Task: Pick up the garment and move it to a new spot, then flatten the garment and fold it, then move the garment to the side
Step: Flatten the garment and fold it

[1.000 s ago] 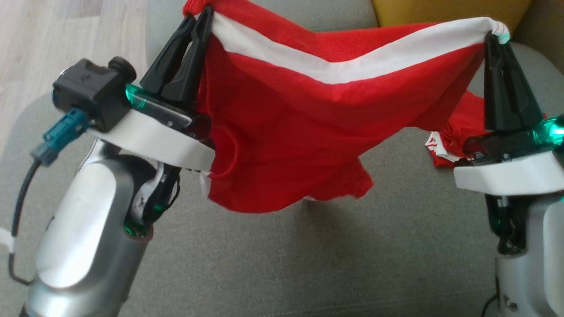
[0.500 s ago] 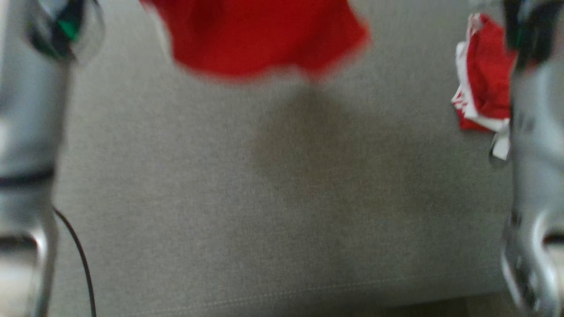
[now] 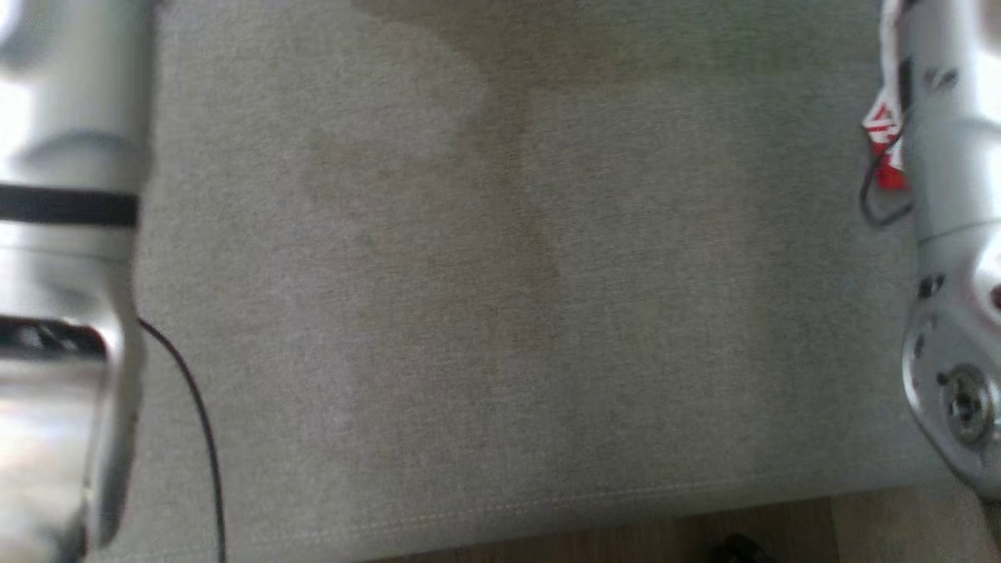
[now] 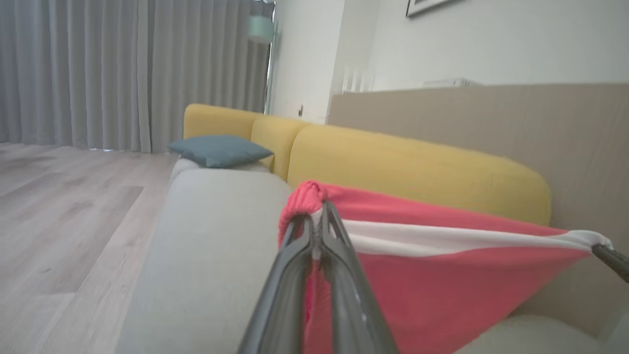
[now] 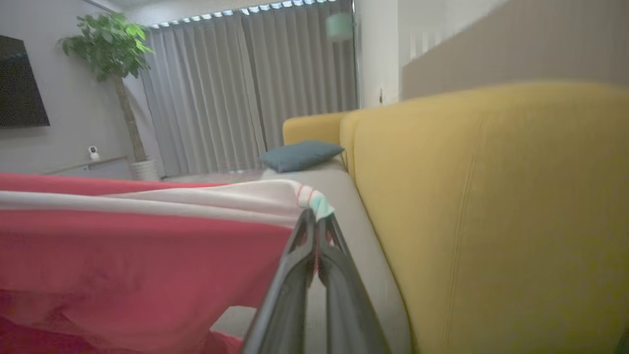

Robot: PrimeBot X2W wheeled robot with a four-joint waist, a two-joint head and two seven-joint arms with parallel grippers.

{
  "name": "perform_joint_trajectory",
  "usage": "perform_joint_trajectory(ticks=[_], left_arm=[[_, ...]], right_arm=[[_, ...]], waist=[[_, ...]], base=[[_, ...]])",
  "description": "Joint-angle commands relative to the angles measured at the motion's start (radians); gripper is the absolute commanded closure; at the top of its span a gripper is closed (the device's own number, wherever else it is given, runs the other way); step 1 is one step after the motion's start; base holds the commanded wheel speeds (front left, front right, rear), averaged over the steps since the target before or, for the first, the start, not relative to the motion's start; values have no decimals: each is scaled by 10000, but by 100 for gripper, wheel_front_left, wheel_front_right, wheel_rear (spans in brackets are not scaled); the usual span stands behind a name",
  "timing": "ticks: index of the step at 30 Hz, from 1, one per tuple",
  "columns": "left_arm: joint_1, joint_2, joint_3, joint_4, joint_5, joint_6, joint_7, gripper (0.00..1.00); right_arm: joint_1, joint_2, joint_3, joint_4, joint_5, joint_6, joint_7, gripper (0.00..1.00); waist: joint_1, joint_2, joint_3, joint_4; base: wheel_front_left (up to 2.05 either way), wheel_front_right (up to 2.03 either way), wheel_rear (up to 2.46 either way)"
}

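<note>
Garment [image 4: 442, 275], red with a white band, held stretched between the two grippers above the grey sofa seat [image 4: 206, 236]. In the left wrist view the left gripper [image 4: 317, 216] is seen at lower centre, its jaws pinched together on a bunched red corner of the cloth. The white band is drawn from there to the right edge of the frame, where the tip of the right gripper [image 4: 603, 251] is seen at the opposite corner. In the right wrist view the right gripper [image 5: 314, 221] is shown at centre frame, its jaws closed on the white, striped hem, and the cloth is spread across the lower left.

In the blurred head view a pale left forearm [image 3: 70, 234] is shown along the left edge and a right forearm [image 3: 950, 234] along the right edge, with a thin dark cable [image 3: 195, 414] at lower left. A small red-and-white scrap beside the right forearm at upper right is part of another garment lying on the seat. A blue cushion [image 4: 218, 150] is borne by the seat at left centre of the left wrist view, beside the yellow backrest [image 4: 417, 167].
</note>
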State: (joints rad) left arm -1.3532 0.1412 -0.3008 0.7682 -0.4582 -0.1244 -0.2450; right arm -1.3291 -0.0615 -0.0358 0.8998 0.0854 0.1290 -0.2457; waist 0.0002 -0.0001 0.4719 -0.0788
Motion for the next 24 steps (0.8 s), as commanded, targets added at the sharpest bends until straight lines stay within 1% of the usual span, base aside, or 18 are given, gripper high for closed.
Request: perform_joint_trajectory(ticks=[1,4,8,10,13,16,17,18,21,24], left_arm=[[-106,502,123,-191,126,12,-116,100],[652,308,-360,-1,412,-32,-158,100],[2106,297,-895,-359,743,-55,-164,100],[2925,355,-1293,-619,746,-58,-165,100],[4019,589,-2067,-1048,773,-60,-166,100],[4976,827,-2727,-1378,687,-61,-166,100],[5482,1000,-3255,-1507,673,-61,-167,100],[5679,1091,-3469,-1585,671,-61,-167,100],[6205,1226,-3789,-1765,454,-62,-167,100],[6567,1373,-4088,-1917,462,-62,-167,100]], right_arm=[[84,104,13,-144,229,17,-86,100],[621,108,544,571,667,17,-137,100],[1417,110,1188,1288,905,17,-154,100],[1817,110,1497,1614,977,17,-156,100],[2351,23,2009,2039,1077,17,-74,100],[2922,-273,2712,2304,1290,17,170,100],[3351,-488,3228,2385,1446,17,409,100],[3558,-589,3485,2373,1544,17,519,100],[4132,-895,4141,2212,1998,17,940,100],[4639,-1254,4823,1896,2435,17,1441,100]], waist=[[-2,1,80,118],[-2,1,72,220],[-2,1,-194,287],[-2,1,-439,295],[-2,1,-819,326],[-2,1,-1250,353],[-2,1,-1553,361],[-2,1,-1691,358],[-2,1,-2066,339],[-2,1,-2349,308]], base=[[0,0,0],[0,0,0],[0,0,0],[0,0,0],[0,0,0],[0,0,0],[0,0,0],[0,0,0],[0,0,0],[0,0,0]])
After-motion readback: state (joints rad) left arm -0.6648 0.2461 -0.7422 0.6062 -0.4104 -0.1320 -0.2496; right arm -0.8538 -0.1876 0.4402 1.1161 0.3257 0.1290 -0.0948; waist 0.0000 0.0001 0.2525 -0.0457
